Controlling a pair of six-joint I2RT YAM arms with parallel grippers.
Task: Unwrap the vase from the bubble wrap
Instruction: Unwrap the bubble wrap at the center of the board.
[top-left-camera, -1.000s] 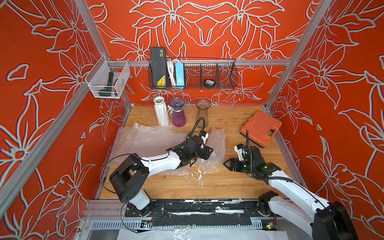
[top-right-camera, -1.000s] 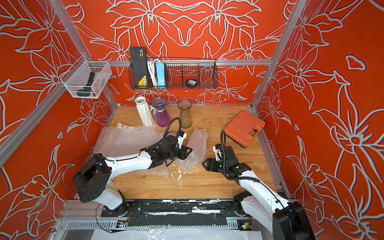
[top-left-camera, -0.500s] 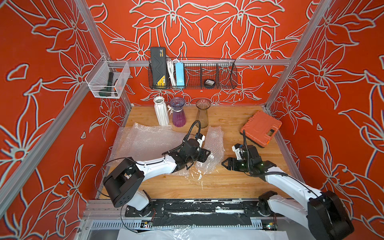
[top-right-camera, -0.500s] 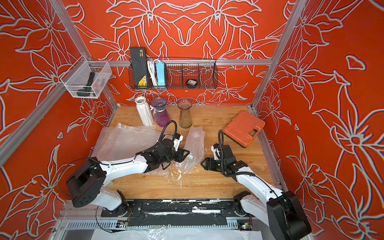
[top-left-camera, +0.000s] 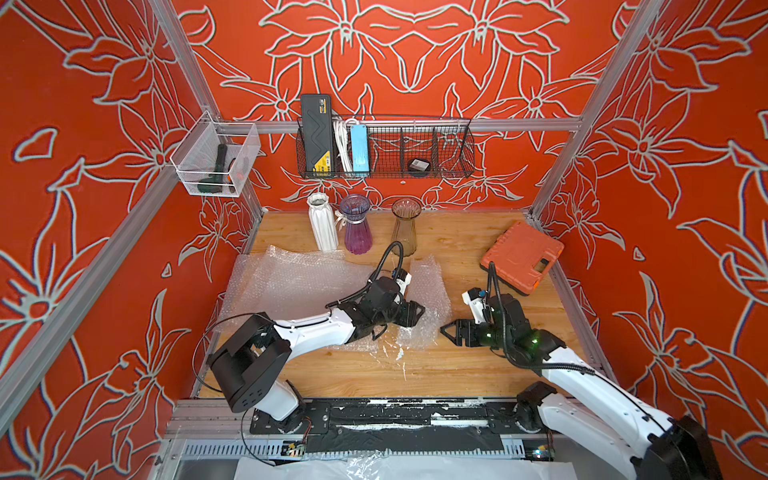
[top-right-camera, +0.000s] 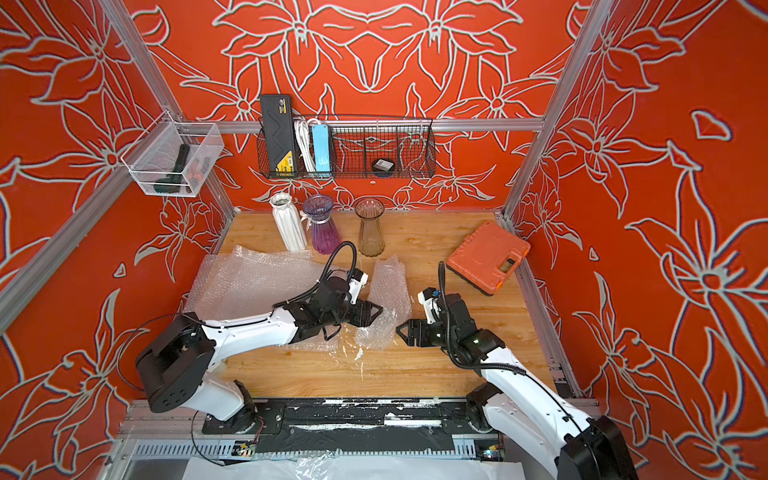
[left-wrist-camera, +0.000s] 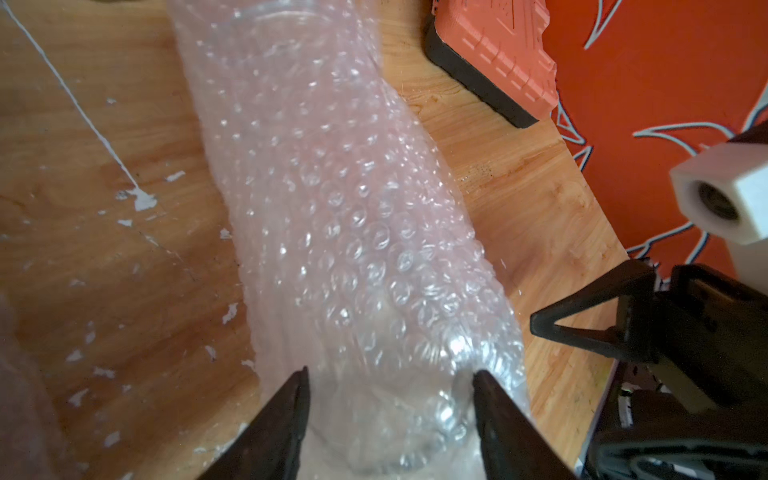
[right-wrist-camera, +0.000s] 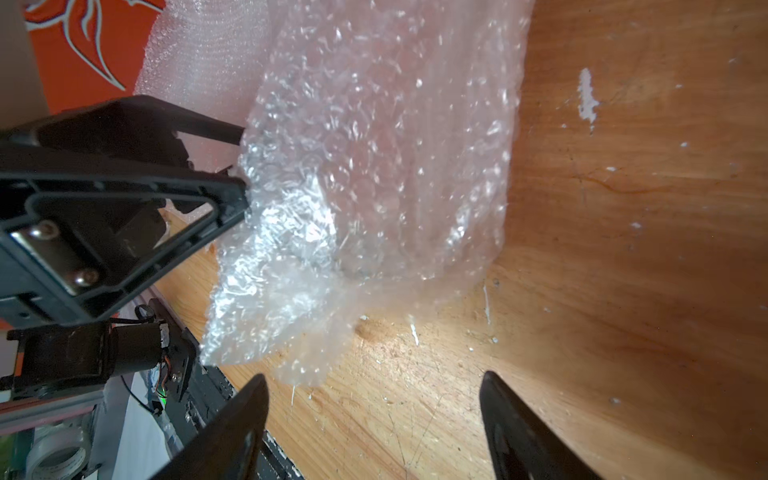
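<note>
Clear bubble wrap lies between our outstretched arms. Our left gripper straddles it, jaws parted; right gripper gapes beside it.

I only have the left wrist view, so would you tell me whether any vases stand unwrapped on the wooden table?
Observer: Yes, three stand upright at the back: a white ribbed vase, a purple glass vase and a brown glass vase.
Operator: Is loose wrap lying anywhere?
Observer: Clear bubble wrap sheets lie spread over the left half of the wooden table.
Operator: Is the right gripper open?
Observer: Yes, open and empty, just short of the bubble wrap bundle.
</note>
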